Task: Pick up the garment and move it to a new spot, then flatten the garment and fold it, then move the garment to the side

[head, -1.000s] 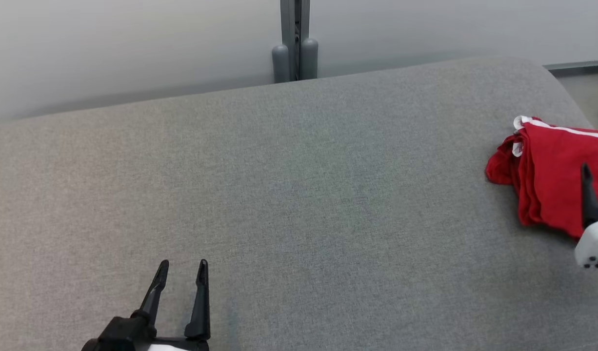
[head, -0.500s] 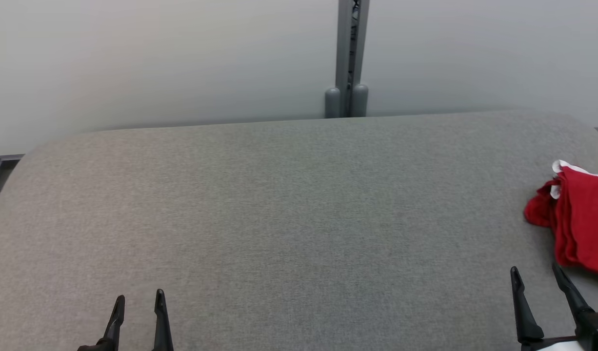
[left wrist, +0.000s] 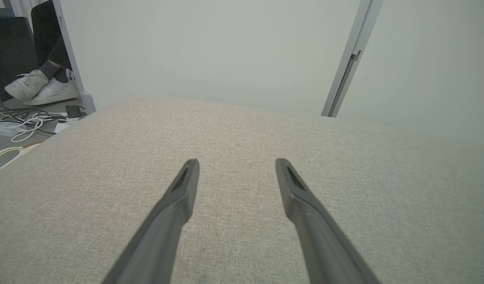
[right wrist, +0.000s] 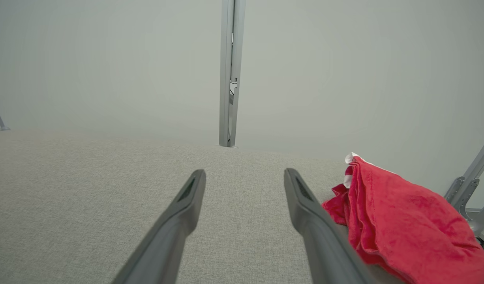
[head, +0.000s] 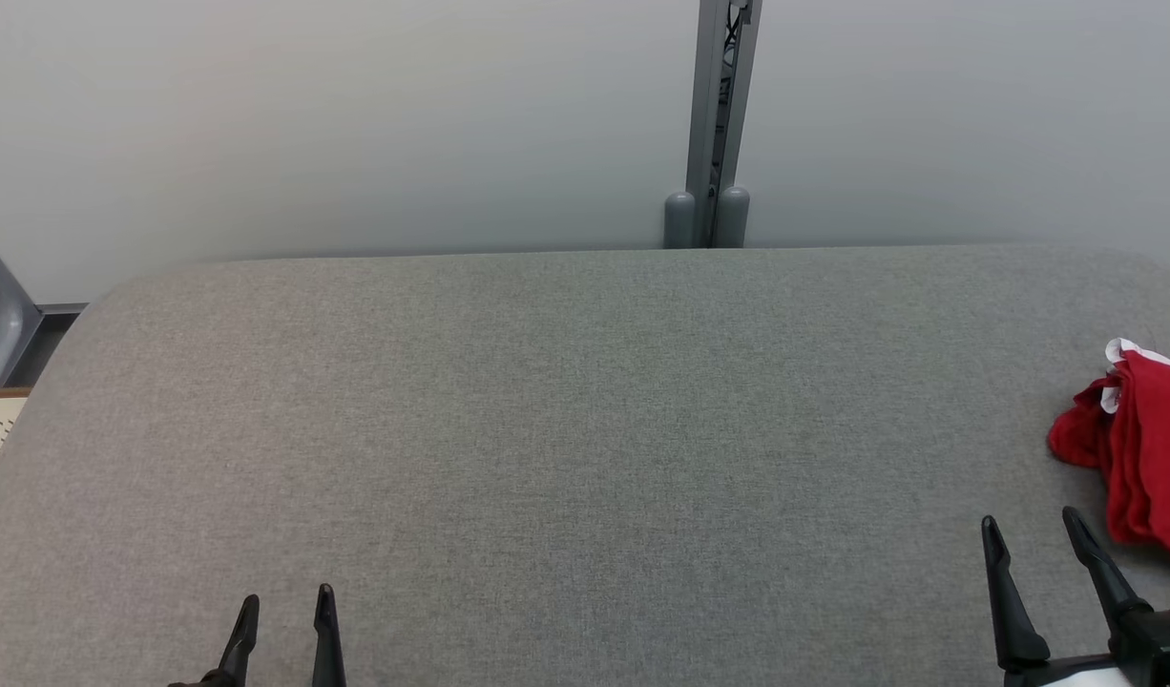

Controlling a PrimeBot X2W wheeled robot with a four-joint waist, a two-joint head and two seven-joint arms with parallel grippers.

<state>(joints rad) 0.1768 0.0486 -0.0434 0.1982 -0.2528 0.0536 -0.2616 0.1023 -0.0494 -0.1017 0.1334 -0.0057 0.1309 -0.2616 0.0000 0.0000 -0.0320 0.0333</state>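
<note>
I am looking forward and down from my head camera over the grey padded surface (head: 585,429), facing the pale wall (head: 356,114) and grey post (head: 719,114). My left wrist camera is peering low along my left gripper (left wrist: 237,161); the right one is skimming along my right gripper (right wrist: 244,171). All three are sharing surface, wall and post; head and right wrist are also sharing the red garment (right wrist: 400,221).

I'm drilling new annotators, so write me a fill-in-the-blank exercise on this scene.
The garment is mainly ____ in colour.
The left gripper and the right gripper both have jaws standing ____.
The garment lies nearer the ____ gripper, untouched.
Missing words: red; open; right.
</note>
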